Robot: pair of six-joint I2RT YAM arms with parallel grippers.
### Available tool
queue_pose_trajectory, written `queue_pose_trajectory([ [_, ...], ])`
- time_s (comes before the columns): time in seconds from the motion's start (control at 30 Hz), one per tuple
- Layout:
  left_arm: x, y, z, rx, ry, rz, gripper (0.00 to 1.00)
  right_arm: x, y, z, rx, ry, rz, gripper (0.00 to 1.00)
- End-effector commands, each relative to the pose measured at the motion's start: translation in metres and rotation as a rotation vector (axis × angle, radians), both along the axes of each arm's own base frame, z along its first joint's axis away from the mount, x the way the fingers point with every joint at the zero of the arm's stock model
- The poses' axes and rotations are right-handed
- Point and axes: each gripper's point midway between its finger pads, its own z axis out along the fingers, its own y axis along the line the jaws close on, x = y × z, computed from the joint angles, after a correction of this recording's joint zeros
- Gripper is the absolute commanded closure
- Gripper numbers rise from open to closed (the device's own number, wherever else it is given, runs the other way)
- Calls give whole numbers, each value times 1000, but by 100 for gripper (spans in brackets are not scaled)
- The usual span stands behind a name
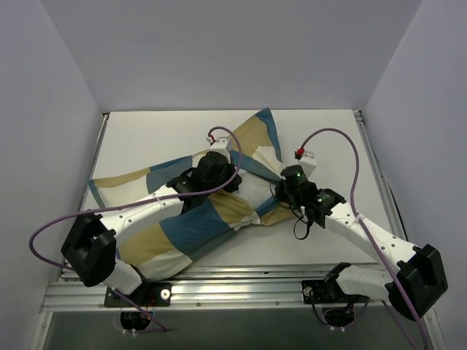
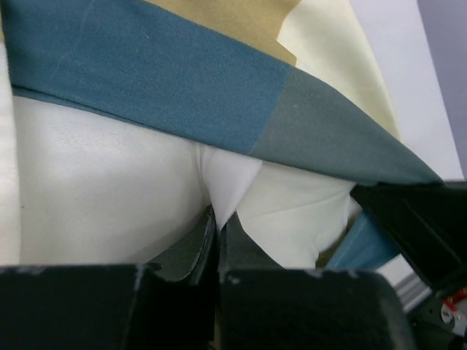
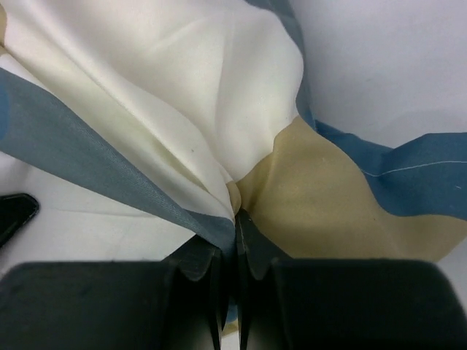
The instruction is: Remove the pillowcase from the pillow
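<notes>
Left claw (image 2: 217, 219): jaws together, pinching a small fold of the white pillow (image 2: 95, 189). The pillowcase (image 1: 191, 227) edge sits right ahead of the tips. Its blue band runs across just beyond the pinch, with tan and cream patches past that.

Right claw (image 3: 235, 216): jaws together, clamped on the pillowcase at the spot where blue, cream and tan patches meet. Cloth fans out ahead of the tips: cream ahead-left, tan ahead-right, blue further out on both sides.

Overhead: the claws face each other, close but apart, with a white stretch of cloth between them. Can't tell from above whether that stretch is pillow or a white patch of the case.

Pillowcase long axis runs diagonally across the counter (image 1: 332, 142). The bulk lies behind the left claw, under the left arm (image 1: 139, 213), and runs back toward that arm's base. The other end carries on past both claws to the far side and points away from the bases, ending in a narrow blue-and-tan corner.

Pillow is mostly covered. The only part clearly exposed is right at the left claw, below the blue band.
</notes>
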Motion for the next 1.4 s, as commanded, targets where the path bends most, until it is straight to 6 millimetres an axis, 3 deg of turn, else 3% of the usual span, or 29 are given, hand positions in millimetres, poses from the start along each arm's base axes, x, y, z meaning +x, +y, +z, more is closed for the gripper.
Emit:
queue_pose_trajectory([
  [0.0, -15, 82, -31, 228, 70, 75, 98, 1, -91, -11, -187, 48, -179, 100],
  [0.13, -32, 100, -30, 257, 86, 48, 98, 11, -104, -12, -116, 55, -169, 100],
  [0.2, -39, 109, -32, 260, 103, 57, 98, 12, -101, -21, -54, 82, -128, 100],
  [0.23, -38, 117, -26, 243, 98, 81, 98, 18, -109, -26, -28, 89, -150, 100],
  [0.43, -39, 147, -23, 218, 114, 145, 98, 18, -101, -52, 87, 133, -95, 100],
  [0.57, -35, 175, -15, 227, 132, 214, 98, 18, -118, -57, 93, 147, -132, 100],
  [0.7, -31, 198, -11, 223, 147, 286, 98, 16, -153, -61, 102, 154, -226, 100],
  [0.73, -31, 199, -11, 218, 147, 289, 98, 16, -151, -62, 113, 153, -207, 100],
  [0.8, -28, 190, -8, 193, 128, 250, 98, 16, -145, -63, 130, 150, -172, 100],
  [0.9, -26, 160, -2, 118, 92, 137, 98, 22, -115, -65, 198, 121, -45, 100],
  [0.93, -26, 152, 1, 106, 77, 110, 98, 23, -97, -63, 202, 105, 20, 100],
  [1.13, -15, 100, 30, 83, -53, -28, 97, 23, -53, -78, 265, 91, 166, 99],
  [1.17, -16, 86, 36, 91, -94, -79, 83, 22, -47, -78, 267, 91, 185, 99],
  [1.27, -20, 51, 56, 136, -215, -208, 58, 24, -43, -73, 251, 75, 198, 99],
  [1.3, -19, 39, 66, 145, -253, -235, 42, 27, -42, -68, 251, 60, 204, 99],
  [1.37, -21, 21, 77, 197, -335, -277, 29, 28, -41, -62, 245, 53, 212, 99],
])
